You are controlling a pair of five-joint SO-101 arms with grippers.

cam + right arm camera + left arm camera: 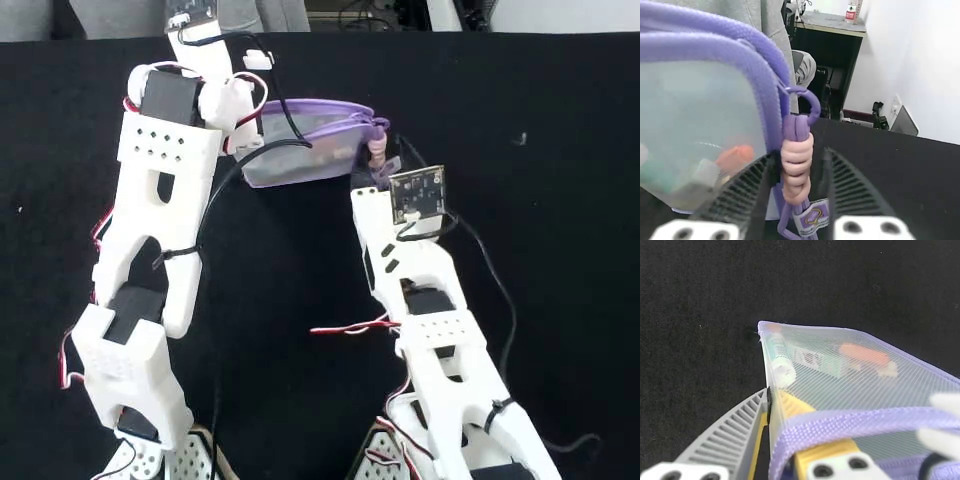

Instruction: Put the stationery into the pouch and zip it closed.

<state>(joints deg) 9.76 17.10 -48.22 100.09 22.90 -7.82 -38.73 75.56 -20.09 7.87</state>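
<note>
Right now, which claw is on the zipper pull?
The right claw, closing on the pink zipper pull; the left claw clamps the pouch corner instead.

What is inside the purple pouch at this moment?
Through the pouch wall: a white-capped green tube, an orange stick. Its purple band and the left claw cover the rest.

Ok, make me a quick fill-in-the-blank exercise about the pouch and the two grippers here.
1. The left gripper is shut on one end of the ____ pouch.
2. The stationery lies ____ the pouch.
3. By the right gripper hangs the zipper's coiled ____ pull.
4. The table has a ____ surface.
Missing words: purple; inside; pink; black.
</note>
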